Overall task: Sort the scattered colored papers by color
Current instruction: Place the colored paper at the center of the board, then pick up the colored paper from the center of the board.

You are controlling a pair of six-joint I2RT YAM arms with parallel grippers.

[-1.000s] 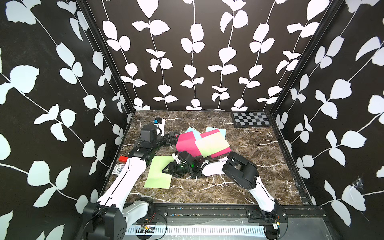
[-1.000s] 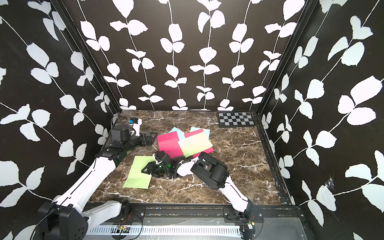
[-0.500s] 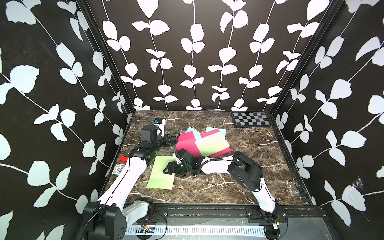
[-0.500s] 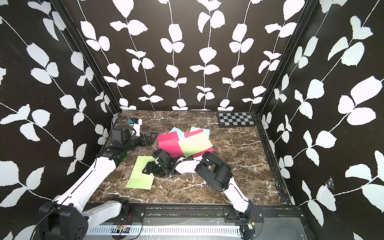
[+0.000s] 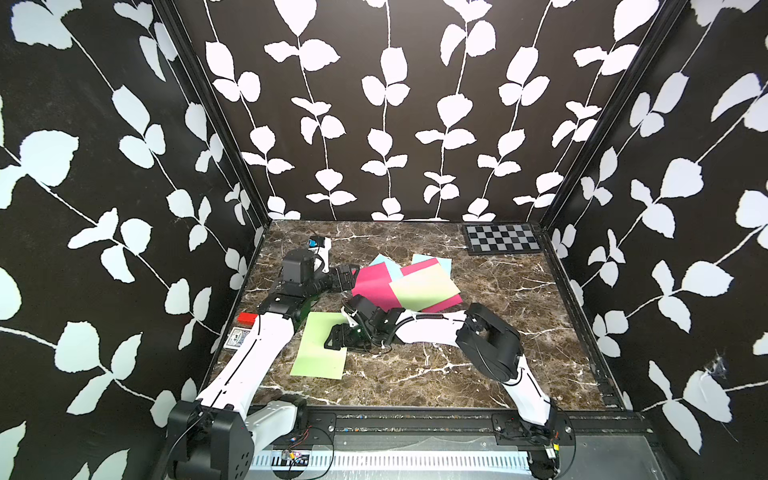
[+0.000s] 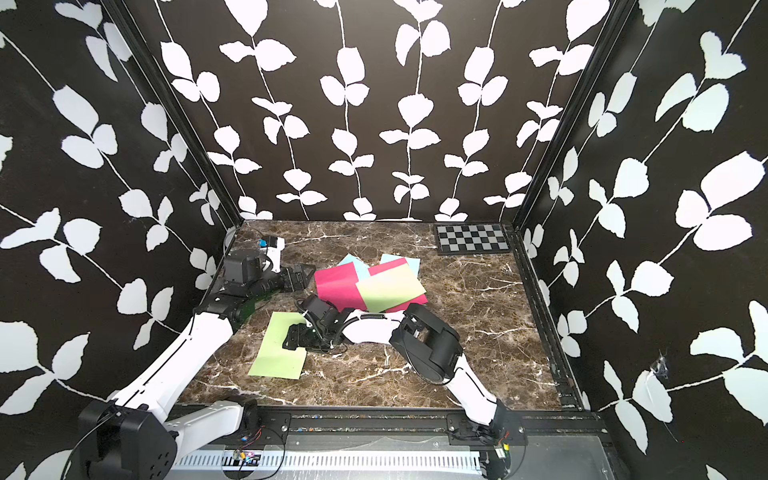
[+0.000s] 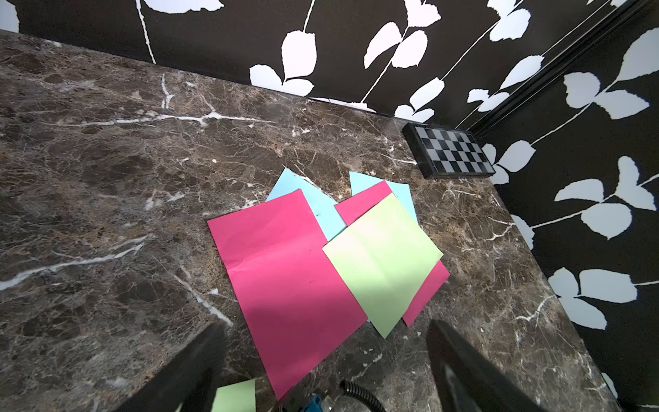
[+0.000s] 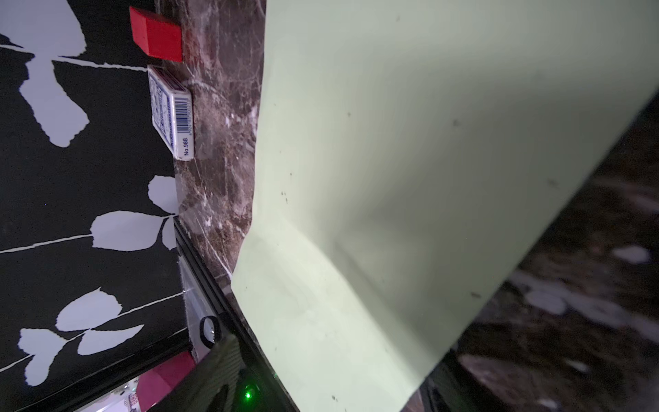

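In both top views a light green paper [image 5: 318, 353] [image 6: 274, 355] lies apart at the front left of the marble table [image 5: 415, 374]. My right gripper [image 5: 337, 336] [image 8: 335, 356] is open low over its right edge, the sheet [image 8: 392, 160] running between the spread jaws. Behind it is a heap: a hot pink paper [image 5: 374, 286] [image 7: 285, 278], a second green sheet [image 5: 424, 286] [image 7: 381, 260] over another pink one [image 5: 442, 303], and light blue papers [image 5: 384, 264] [image 7: 321, 207] underneath. My left gripper [image 5: 347, 276] [image 7: 328, 360] hangs open and empty at the heap's left corner.
A black-and-grey checkerboard panel [image 5: 503, 239] [image 7: 449, 151] lies in the back right corner. A red block [image 5: 247, 318] [image 8: 157, 35] and a small card box [image 5: 237, 337] [image 8: 171, 114] sit against the left wall. Patterned walls close in three sides.
My right gripper's jaws have spread wider over the lone green sheet, and its wrist has shifted slightly left. The left arm and the heap have not moved.
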